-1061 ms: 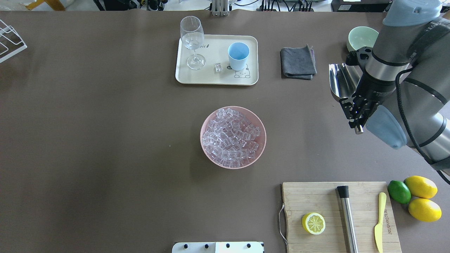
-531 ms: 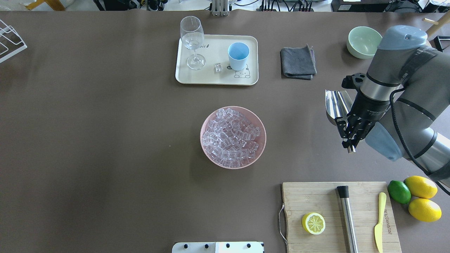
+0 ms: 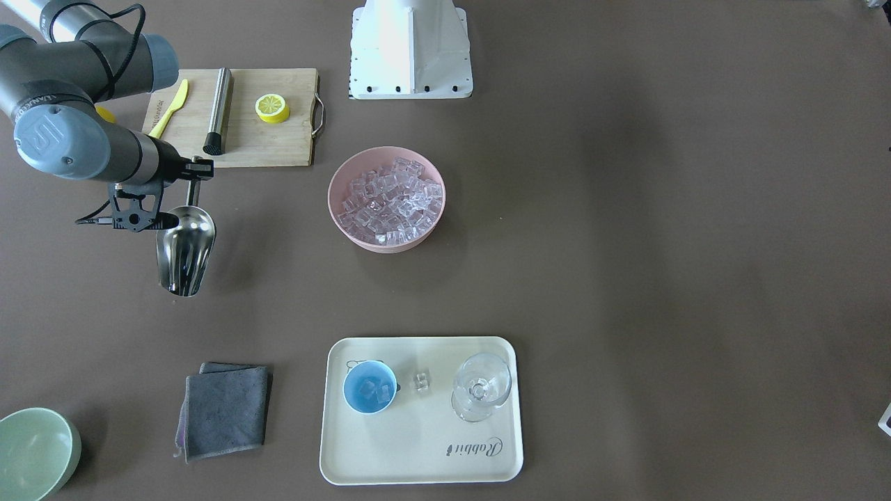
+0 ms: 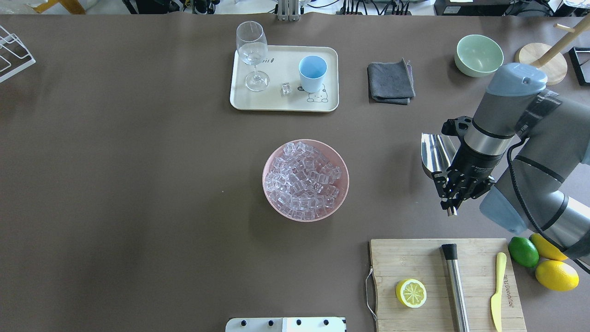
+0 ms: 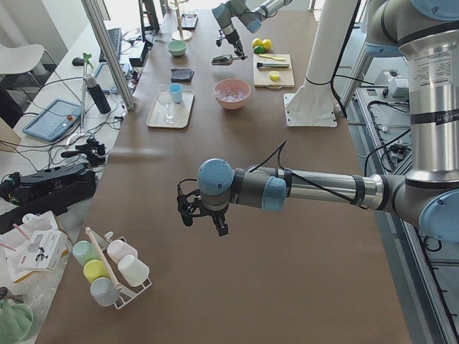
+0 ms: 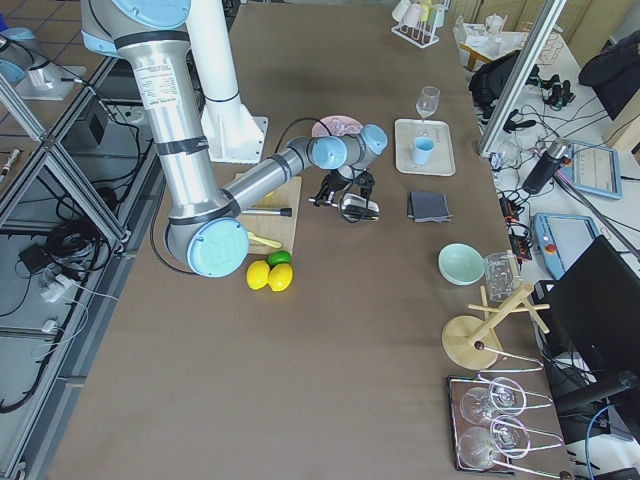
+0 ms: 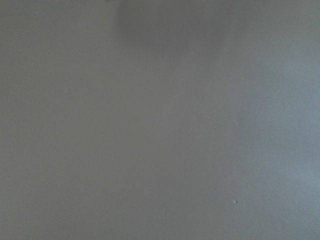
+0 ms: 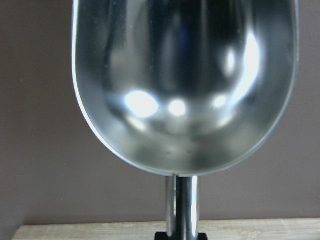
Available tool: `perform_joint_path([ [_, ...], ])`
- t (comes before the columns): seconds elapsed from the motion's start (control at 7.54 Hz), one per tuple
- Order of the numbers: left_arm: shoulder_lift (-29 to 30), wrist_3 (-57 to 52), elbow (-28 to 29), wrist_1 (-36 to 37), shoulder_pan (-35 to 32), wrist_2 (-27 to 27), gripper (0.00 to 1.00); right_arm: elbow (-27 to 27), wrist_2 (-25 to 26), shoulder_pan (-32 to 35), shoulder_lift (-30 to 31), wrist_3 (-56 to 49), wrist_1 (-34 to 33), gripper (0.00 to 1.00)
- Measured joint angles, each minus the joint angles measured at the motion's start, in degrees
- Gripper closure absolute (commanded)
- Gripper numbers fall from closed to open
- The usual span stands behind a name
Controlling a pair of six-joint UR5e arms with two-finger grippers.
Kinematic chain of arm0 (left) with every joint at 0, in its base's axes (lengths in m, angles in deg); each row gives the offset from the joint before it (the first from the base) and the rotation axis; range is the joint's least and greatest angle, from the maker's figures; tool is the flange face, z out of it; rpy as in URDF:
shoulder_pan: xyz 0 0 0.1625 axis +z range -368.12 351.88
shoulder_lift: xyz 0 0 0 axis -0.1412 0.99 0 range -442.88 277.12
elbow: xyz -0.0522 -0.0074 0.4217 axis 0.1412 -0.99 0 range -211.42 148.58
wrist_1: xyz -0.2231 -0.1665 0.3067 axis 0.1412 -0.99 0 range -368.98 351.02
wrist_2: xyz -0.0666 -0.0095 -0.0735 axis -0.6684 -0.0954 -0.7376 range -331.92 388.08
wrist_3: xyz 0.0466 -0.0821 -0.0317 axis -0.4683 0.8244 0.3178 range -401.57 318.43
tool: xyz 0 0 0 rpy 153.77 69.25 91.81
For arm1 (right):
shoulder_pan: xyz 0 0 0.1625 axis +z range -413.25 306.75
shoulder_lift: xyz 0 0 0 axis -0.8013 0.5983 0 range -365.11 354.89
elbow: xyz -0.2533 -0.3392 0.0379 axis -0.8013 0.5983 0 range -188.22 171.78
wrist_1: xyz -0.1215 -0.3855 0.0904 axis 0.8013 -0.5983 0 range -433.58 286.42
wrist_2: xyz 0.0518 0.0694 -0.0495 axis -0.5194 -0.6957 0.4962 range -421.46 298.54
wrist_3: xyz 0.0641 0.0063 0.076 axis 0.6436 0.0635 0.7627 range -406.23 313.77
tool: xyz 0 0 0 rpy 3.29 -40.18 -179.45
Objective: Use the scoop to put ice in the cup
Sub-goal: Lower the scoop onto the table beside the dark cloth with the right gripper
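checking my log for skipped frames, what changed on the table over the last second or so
The right gripper, shut on the scoop, carried it from beside the green bowl back toward the robot's side, nearer the cutting board. Nothing was taken hold of or let go, and the scoop is empty. The pink bowl of ice, the cup and the tray stayed put.

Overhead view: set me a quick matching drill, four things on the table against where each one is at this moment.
Things:
1. scoop
2. cup
3. lemon half
4. ice pile

Places:
a. on the cutting board
b. in the pink bowl at mid-table
c. on the cream tray, beside the stemmed glass
d. held by its handle in the right arm's fingers

Pairs: 1-d, 2-c, 3-a, 4-b.
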Motion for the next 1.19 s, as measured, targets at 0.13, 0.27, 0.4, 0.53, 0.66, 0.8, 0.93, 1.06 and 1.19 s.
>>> perform_joint_path([
  [0.13, -0.4, 0.0, -0.4, 0.0, -0.5, 0.0, 0.02, 0.6, 1.0, -0.8, 0.7, 3.0, 4.1, 1.0],
  [0.27, -0.6, 0.0, -0.7, 0.0, -0.7, 0.0, 0.02, 1.1, 2.2, -1.6, 1.0, 5.6, 6.9, 1.0],
  [0.4, -0.6, 0.0, -1.0, 0.0, -0.9, 0.0, 0.02, 1.3, 3.1, -2.3, 1.2, 7.0, 8.3, 1.0],
  [0.53, -0.6, 0.0, -1.1, 0.0, -1.0, 0.0, 0.02, 1.5, 3.5, -2.7, 1.2, 7.8, 9.0, 1.0],
  [0.66, -0.6, 0.0, -1.2, 0.0, -1.3, 0.0, 0.02, 1.7, 3.6, -3.0, 1.1, 8.0, 9.3, 1.0],
  [0.8, -0.6, 0.0, -1.4, 0.0, -1.5, 0.0, 0.02, 1.8, 3.7, -3.1, 1.1, 8.1, 9.3, 1.0],
  [0.93, -0.7, 0.0, -1.3, 0.0, -1.7, 0.0, 0.02, 1.9, 3.6, -3.2, 1.1, 8.2, 9.4, 1.0],
  [1.06, -0.7, 0.0, -1.4, 0.0, -1.6, 0.0, 0.02, 1.9, 3.5, -3.3, 1.1, 8.4, 9.4, 1.0],
  [1.19, -0.7, 0.0, -1.5, 0.0, -1.6, 0.0, 0.02, 1.9, 3.4, -3.3, 1.1, 8.5, 9.4, 0.82],
])
